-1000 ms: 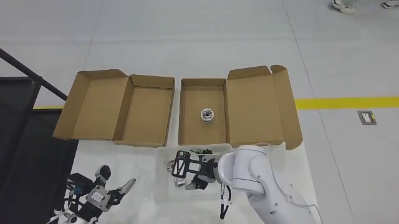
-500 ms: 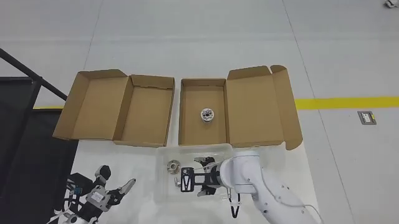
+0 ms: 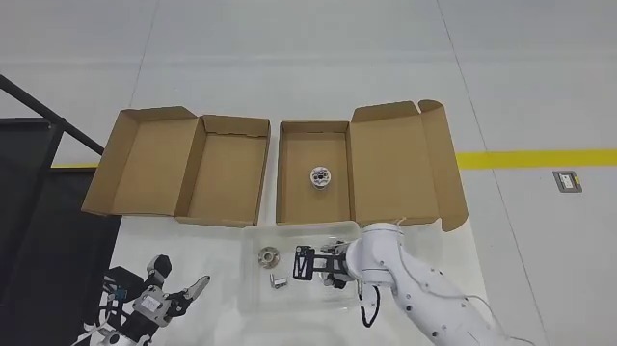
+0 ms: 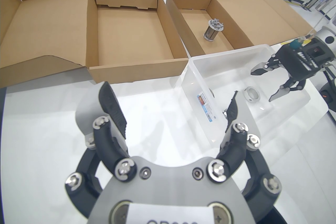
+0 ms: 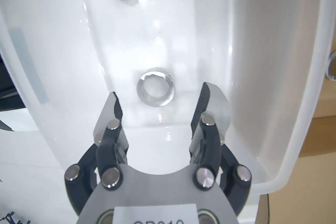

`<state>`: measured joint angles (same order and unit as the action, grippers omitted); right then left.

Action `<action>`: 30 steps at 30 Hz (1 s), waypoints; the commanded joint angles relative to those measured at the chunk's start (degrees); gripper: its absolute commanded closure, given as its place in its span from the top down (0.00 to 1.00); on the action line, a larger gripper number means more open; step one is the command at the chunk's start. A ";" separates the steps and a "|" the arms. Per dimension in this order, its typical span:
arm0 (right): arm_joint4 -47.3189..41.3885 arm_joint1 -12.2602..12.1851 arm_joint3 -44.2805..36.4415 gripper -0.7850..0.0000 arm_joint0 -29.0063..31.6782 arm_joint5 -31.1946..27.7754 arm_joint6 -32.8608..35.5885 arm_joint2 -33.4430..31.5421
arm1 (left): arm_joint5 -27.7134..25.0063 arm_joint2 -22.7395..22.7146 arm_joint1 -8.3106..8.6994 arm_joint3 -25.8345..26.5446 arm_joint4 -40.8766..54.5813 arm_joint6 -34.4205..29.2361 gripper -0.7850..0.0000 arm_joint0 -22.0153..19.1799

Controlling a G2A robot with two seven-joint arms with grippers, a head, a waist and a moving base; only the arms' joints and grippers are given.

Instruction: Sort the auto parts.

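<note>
The plastic bin (image 5: 275, 51) is glossy, the metal ring (image 5: 155, 102) shiny

Rounded white right arm (image 3: 415, 279) — right gripper (image 5: 159, 89) black-fingered, silver plate, round screws.

Yellow floor tape (image 3: 535, 159), perhaps 1 outlet plate (image 3: 568, 181), black frame (image 3: 48, 114) at left.

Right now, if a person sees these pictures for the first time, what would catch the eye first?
The right gripper hangs open over the clear bin, with a metal ring on the bin's floor just ahead of its fingers. Behind the bin, the right box holds a lone metal cylinder, and the left box lies open beside it.
</note>
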<state>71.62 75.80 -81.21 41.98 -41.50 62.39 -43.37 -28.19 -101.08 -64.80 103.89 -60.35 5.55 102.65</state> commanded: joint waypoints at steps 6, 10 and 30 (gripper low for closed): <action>-0.12 1.11 1.16 0.53 -1.29 5.27 4.94 2.50 | 0.00 0.00 0.00 0.00 0.00 0.00 1.00 0.00; 0.21 1.99 3.14 0.48 -2.60 8.21 4.18 3.83 | 0.00 0.00 0.00 0.00 0.00 0.00 1.00 0.00; -1.44 5.53 13.53 0.45 -7.22 10.84 2.98 8.06 | 0.00 0.00 0.00 0.00 0.00 0.00 1.00 0.00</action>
<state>70.30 81.24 -68.02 34.88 -30.69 65.44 -35.36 -28.19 -101.08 -64.80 103.89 -60.35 5.55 102.65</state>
